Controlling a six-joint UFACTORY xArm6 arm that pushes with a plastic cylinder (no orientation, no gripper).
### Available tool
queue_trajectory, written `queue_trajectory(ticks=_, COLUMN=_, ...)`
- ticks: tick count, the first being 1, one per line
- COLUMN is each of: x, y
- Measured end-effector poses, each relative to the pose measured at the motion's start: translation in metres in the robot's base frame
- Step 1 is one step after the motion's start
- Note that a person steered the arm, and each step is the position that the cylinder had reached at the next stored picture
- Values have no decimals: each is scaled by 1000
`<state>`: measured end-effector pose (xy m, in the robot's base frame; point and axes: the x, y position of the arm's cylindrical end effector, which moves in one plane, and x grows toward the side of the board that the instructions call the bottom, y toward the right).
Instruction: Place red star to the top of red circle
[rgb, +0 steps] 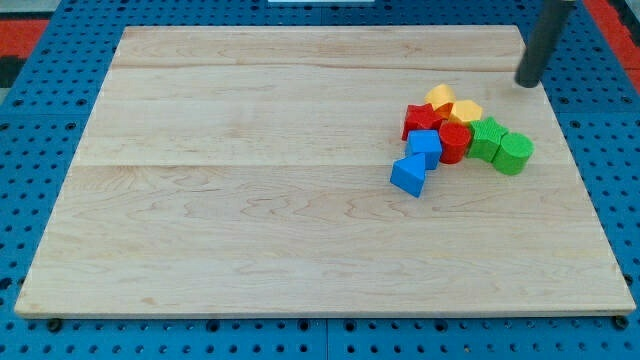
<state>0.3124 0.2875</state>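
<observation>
The red star (420, 119) lies at the left of a tight cluster of blocks in the view's right half. The red circle (455, 141) sits just right of and below it, touching it. My tip (527, 82) is on the board above and to the right of the cluster, clear of every block, about a hundred pixels right of the red star.
Two yellow blocks (440, 98) (466, 112) sit at the cluster's top. A green star (487, 135) and a green circle (514, 152) sit at its right. A blue cube (425, 146) and a blue triangle (408, 176) sit at its lower left. The wooden board (250, 200) ends near the rod.
</observation>
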Motion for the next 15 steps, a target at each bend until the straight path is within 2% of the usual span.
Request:
queue_trajectory(ticks=1, x=66, y=17)
queue_trajectory(ticks=2, x=111, y=13)
queue_trajectory(ticks=4, x=111, y=-52)
queue_trajectory(ticks=6, x=109, y=-181)
queue_trajectory(ticks=7, x=107, y=-227)
queue_trajectory(ticks=8, x=113, y=-203)
queue_trajectory(ticks=9, x=107, y=-164)
queue_trajectory(ticks=10, x=84, y=-156)
queue_trajectory(ticks=11, x=77, y=-194)
queue_trajectory(ticks=13, x=11, y=-222)
queue_trajectory(ticks=15, x=-26, y=-374)
